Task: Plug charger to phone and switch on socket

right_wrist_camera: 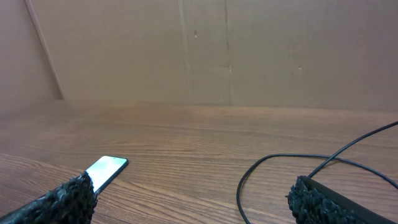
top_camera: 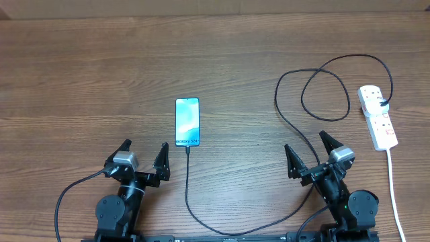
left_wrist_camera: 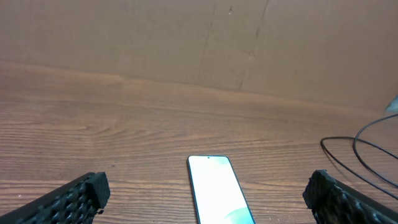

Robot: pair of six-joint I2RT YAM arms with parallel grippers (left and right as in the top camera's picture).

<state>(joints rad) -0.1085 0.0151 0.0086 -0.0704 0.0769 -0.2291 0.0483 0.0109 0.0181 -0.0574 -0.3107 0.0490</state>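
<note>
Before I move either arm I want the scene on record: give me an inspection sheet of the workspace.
Surface: brown wood-grain table, flat.
Job's things: slim smartphone with lit blue-teal screen lies flat, centre-left. White elongated power strip with red switches at the right, black plug inserted; switch position too small to tell.
Clutter: nothing seen.
Grippers: left gripper and right gripper both open, empty, at the near edge.
Cables: thin black charger cable loops from the strip round to the phone; its tip meets the phone's near short edge, seating unclear. White cord leaves the strip toward the near edge.
Surroundings: brown cardboard-like wall behind the table.
</note>
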